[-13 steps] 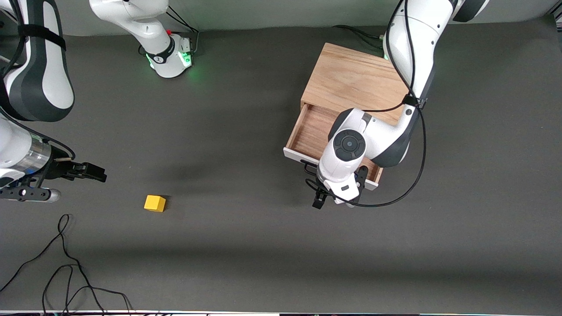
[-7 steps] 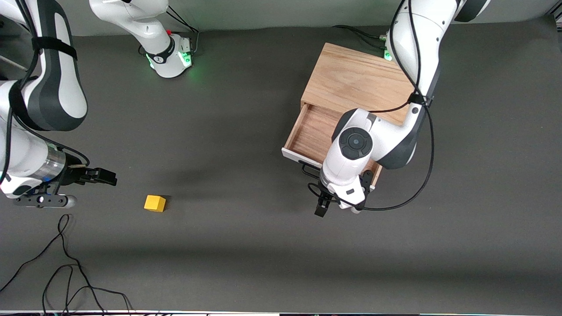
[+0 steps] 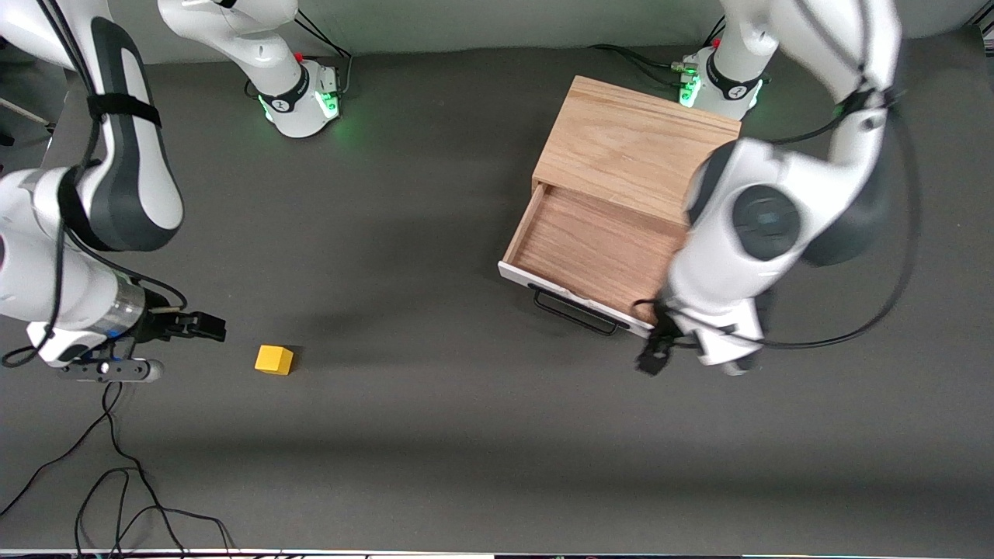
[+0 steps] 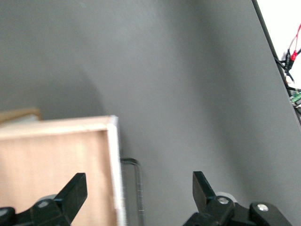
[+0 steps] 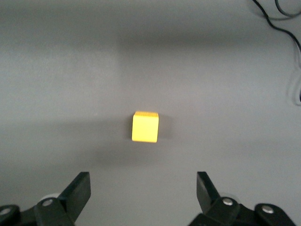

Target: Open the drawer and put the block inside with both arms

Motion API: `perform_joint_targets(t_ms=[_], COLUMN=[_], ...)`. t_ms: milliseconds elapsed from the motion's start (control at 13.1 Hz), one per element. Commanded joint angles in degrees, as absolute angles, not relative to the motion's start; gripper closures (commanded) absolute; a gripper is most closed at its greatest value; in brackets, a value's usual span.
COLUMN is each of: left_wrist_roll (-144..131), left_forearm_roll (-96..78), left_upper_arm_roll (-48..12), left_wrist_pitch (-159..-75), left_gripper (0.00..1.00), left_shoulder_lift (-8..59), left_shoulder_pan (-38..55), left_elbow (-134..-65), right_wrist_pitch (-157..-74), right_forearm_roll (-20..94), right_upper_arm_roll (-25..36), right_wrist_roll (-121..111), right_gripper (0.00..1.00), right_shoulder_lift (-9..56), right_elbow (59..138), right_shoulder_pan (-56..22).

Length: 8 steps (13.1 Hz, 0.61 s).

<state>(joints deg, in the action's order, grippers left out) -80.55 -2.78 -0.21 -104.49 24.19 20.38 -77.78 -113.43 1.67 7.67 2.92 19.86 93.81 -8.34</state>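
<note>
1 block (image 3: 274,359), 1 drawer (image 3: 590,260) pulled out, 2 pincers wide: right pincer (image 3: 203,326) beside block, left pincer (image 3: 660,353) over table (image 3: 435,435) at drawer's front corner.

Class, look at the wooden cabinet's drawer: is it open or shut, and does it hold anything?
Open and empty. The drawer is pulled out of the cabinet, its bare wooden floor showing; the block sits on the table.

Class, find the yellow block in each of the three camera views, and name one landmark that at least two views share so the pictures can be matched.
Front view: yellow block on the grey mat, toward the right arm's end, beside the right gripper.
Left wrist view: not in it.
Right wrist view: block central, ahead of the open fingers.
Shared landmark: the drawer's black handle, front and left wrist views.
</note>
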Motion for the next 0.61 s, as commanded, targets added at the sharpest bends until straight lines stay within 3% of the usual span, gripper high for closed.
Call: perform_joint_targets(t_ms=[0,306,536], left_wrist_roll=[-66.7,-46.4,-34.1], left_forearm_roll=[-5.5,-6.4,-5.6], left_upper_arm_roll=[-0.7,-0.4,-0.4], left_wrist_pitch=[-96.4,-87.5,-87.3], left_gripper=[0.00,0.00,0.00], left_shoulder_lift=[18.5,13.4,7.1], left_shoulder_pan=[13.9,6.1,1.9], left_elbow=[-80.0,-82.0,-89.0], right_wrist_pitch=[-119.2,-127.4,-136.6], right_forearm_roll=[2.0,2.1,2.2], right_upper_arm_roll=[8.0,8.0,8.0], right_wrist_roll=[3.6,3.7,3.8], right_gripper=[0.00,0.00,0.00], right_shoulder_lift=[22.8,27.2,28.8], right_elbow=[95.9,100.2,106.3], right_shoulder_pan=[-8.7,-9.1,-10.5])
